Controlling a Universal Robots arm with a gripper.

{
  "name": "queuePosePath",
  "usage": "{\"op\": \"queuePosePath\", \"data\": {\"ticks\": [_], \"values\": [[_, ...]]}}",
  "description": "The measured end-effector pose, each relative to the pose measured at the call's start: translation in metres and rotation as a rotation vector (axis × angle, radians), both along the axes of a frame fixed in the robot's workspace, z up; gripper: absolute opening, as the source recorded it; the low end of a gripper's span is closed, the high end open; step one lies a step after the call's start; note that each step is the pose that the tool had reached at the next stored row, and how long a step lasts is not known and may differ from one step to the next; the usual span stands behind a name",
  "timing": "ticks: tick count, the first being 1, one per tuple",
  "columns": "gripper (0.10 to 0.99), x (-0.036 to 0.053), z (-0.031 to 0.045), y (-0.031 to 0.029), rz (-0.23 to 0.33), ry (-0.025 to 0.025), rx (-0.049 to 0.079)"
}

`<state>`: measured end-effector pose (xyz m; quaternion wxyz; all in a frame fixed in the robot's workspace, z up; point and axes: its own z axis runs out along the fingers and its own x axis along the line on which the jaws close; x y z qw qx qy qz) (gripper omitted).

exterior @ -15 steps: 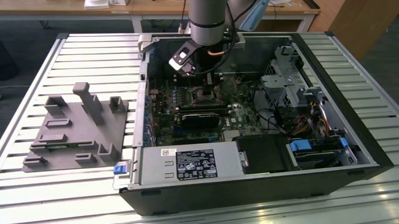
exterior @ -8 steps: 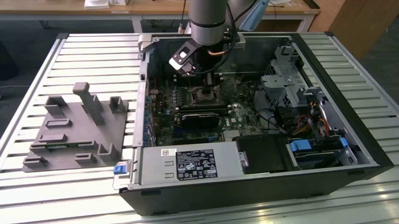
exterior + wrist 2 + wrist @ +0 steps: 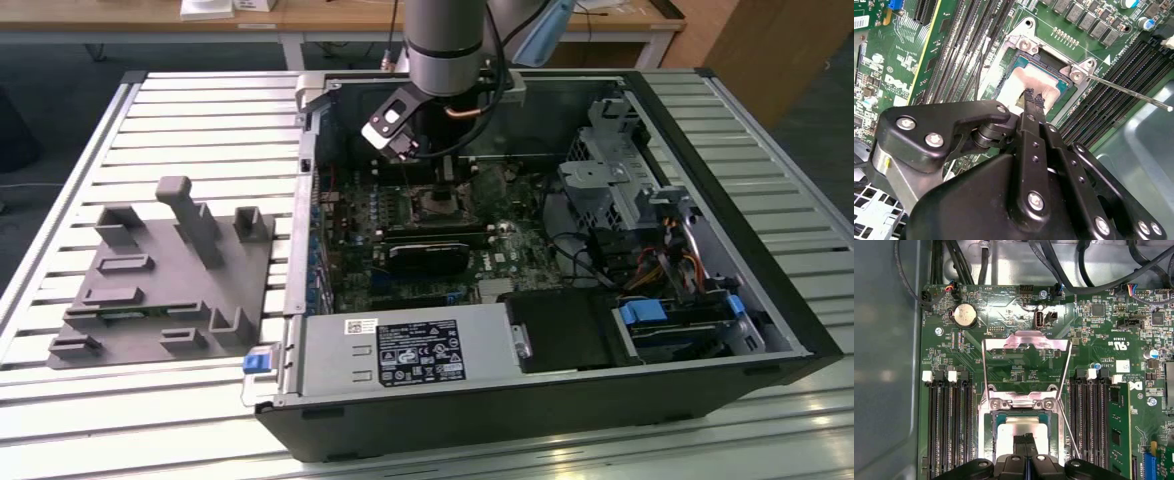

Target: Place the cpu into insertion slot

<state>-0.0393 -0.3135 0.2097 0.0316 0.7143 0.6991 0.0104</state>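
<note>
My claw (image 3: 1034, 100) closed, fingertips pressed together with nothing between them, tips right at the pale face of the cpu (image 3: 1013, 86), cpu lying flat inside the insertion slot (image 3: 1025, 45) on the green motherboard (image 3: 904, 65), slot's metal bracket (image 3: 999, 343) swung open, open computer case (image 3: 534, 420) on the slatted desk (image 3: 200, 100).

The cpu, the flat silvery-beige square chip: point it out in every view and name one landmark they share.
Exterior view: the flat silvery-beige square cpu sits mid-motherboard, under the black gripper.
Second wrist view: the cpu lies inside the bracket-rimmed square insertion slot, just beyond the gripper.
First wrist view: the cpu lies in that slot, next to the gripper's tip.
Shared landmark: the slot's metal bracket rim around the chip.
</note>
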Motion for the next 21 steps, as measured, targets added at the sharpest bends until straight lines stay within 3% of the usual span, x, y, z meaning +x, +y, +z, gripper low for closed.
{"op": "queuePosePath", "data": {"ticks": [21], "values": [[0.106,0.0000,0.0082,0.0000,0.000,-0.0001,0.000]]}}
